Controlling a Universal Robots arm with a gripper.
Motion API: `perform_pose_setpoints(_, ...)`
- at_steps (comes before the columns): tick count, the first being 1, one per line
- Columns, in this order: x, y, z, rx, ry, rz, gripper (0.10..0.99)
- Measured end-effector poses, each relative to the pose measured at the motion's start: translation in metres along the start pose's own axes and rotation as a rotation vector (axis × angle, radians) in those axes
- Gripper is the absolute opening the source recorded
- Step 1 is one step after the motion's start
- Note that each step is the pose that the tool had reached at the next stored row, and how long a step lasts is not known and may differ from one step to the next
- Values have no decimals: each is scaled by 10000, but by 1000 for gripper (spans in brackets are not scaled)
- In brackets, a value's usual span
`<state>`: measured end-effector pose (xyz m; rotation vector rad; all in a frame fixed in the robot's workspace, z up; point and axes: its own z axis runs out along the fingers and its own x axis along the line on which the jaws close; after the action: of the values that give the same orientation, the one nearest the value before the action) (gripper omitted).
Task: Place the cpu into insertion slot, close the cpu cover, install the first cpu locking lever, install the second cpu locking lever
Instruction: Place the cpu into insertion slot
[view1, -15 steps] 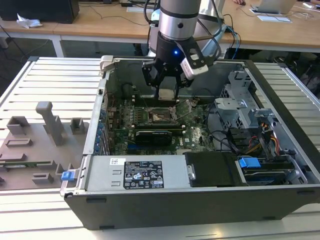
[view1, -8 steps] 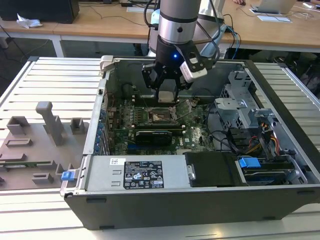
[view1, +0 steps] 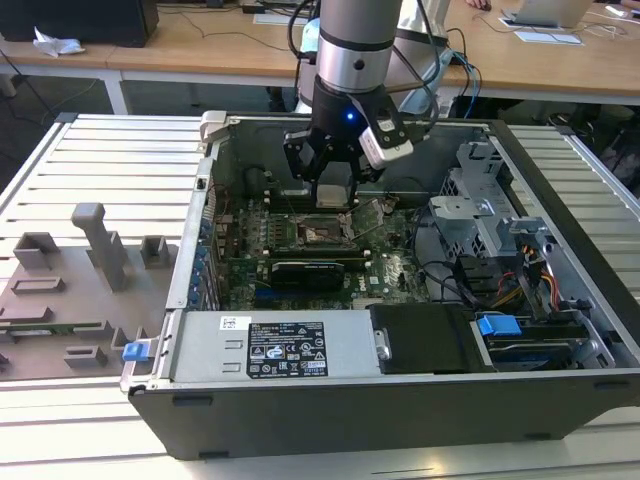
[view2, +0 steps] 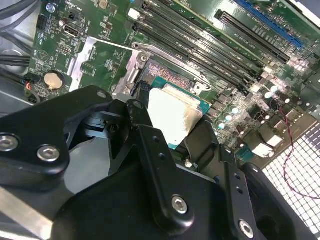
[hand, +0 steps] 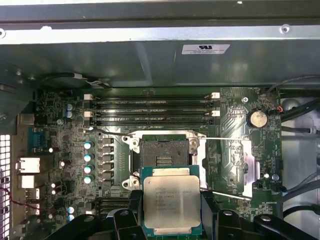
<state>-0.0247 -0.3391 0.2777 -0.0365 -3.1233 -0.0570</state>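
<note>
In the exterior view the gripper (view1: 336, 190) hangs inside the open case (view1: 560, 392), clamped on the cpu (view1: 334, 184), at twelve o'clock from the slot (view1: 318, 236). The cover (view1: 371, 218) stands tilted open at two o'clock from that slot. In the first wrist view the cpu (hand: 171, 202) lies flat between the fingers (hand: 217, 220), just beside the bare slot (hand: 161, 152). In the second wrist view the cpu (view2: 172, 117) partly hides the slot (view2: 167, 75).

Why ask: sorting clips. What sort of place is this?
Probably a robotics lab: an open desktop computer case on a slatted metal table, wooden desks behind, the tool gripping a cpu.
</note>
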Motion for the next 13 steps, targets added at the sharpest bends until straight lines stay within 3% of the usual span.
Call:
perform_pose_setpoints(7,-3,-4,127,1,0,0,545)
perform_pose_setpoints(13,-18,81,175,52,-1,-18,545)
